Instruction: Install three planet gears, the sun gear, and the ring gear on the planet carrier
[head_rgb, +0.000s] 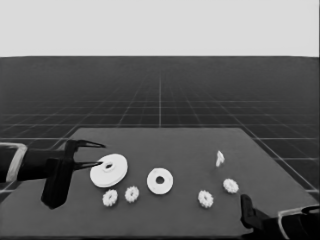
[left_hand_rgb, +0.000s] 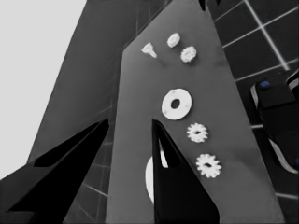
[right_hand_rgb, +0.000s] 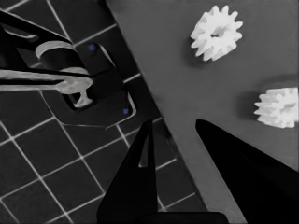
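Left gripper (head_rgb: 95, 154) sits parked over the table's left end, fingers spread apart with nothing between them; you can see the gap clearly in its wrist view. The larger round part (head_rgb: 108, 170) lies right under and just past those fingertips, so it looks held in the head view, but treat it as not held. Right gripper (head_rgb: 246, 203) is low at the near right corner, its fingers also apart and empty, hanging over the table's edge. The relation you care about: the smaller round part (head_rgb: 160, 181), which is the planet carrier, lies mid-table, between the two arms, flat, hole up, nothing on it yet. Two gears (head_rgb: 110, 198) and (head_rgb: 132, 194) lie just left of it, on the near side of the larger part. Two more, (head_rgb: 205, 198) and (head_rgb: 230, 185), lie on the right, and the right wrist view shows both just beside that gripper's fingers. So my read is that your right arm is nearer to a gear, and the nearest gear lies toward the table's middle from its fingertips. Gears lie flat, axis vertical, so you'd come down from above. The thin white piece (head_rgb: 219, 158) stands farther back on the right, well apart from the carrier; leave it.
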